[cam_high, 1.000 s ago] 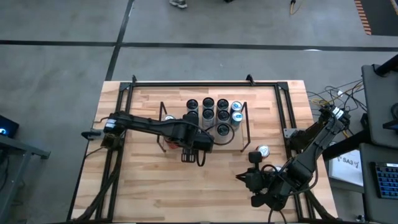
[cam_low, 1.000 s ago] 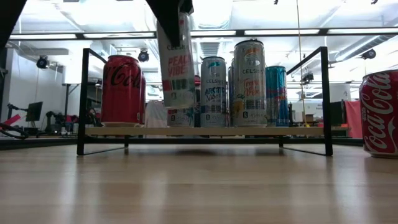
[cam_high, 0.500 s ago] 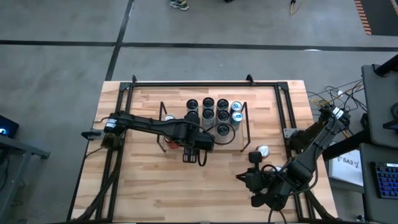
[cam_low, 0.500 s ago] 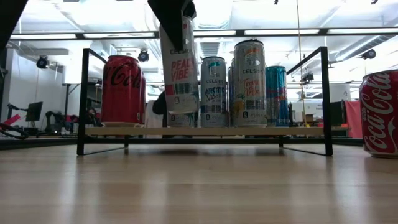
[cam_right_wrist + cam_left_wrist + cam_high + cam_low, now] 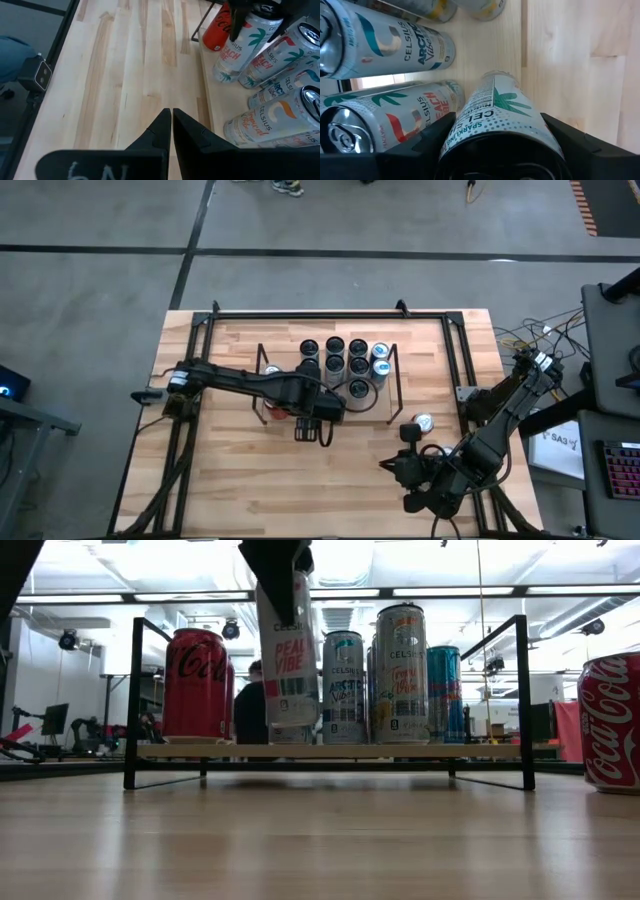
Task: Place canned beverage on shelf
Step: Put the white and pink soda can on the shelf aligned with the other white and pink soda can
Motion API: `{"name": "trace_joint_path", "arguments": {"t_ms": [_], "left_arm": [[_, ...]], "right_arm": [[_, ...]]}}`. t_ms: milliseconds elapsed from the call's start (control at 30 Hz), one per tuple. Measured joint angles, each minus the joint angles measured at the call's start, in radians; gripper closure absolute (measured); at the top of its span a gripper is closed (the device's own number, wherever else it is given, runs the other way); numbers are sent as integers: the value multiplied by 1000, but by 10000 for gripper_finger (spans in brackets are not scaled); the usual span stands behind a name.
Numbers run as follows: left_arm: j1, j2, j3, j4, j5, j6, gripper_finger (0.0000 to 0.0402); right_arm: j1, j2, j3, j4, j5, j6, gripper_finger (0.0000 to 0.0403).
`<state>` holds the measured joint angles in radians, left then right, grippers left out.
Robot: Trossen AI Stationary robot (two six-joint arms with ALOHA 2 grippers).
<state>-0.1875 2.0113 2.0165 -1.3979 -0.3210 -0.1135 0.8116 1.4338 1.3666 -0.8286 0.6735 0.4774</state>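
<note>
two dark jointed arms, black claws

Light wood desk (image 5: 240, 470), planked, ringed by a black tubular frame (image 5: 330, 315); low wire shelf (image 5: 330, 752) with wood base set on the desk toward its far edge; on the shelf, a red cola can (image 5: 197, 683) near one end, upright slim cans (image 5: 400, 675) clustered toward the other; directly on the desk, beside the shelf, another red cola can (image 5: 610, 720).
</note>
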Motion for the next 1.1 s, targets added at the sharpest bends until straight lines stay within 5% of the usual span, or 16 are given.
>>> {"name": "trace_joint_path", "arguments": {"t_ms": [1100], "left_arm": [[2,0,-48,27,0,-19,153]], "right_arm": [[0,0,0,1,0,23,394]]}}
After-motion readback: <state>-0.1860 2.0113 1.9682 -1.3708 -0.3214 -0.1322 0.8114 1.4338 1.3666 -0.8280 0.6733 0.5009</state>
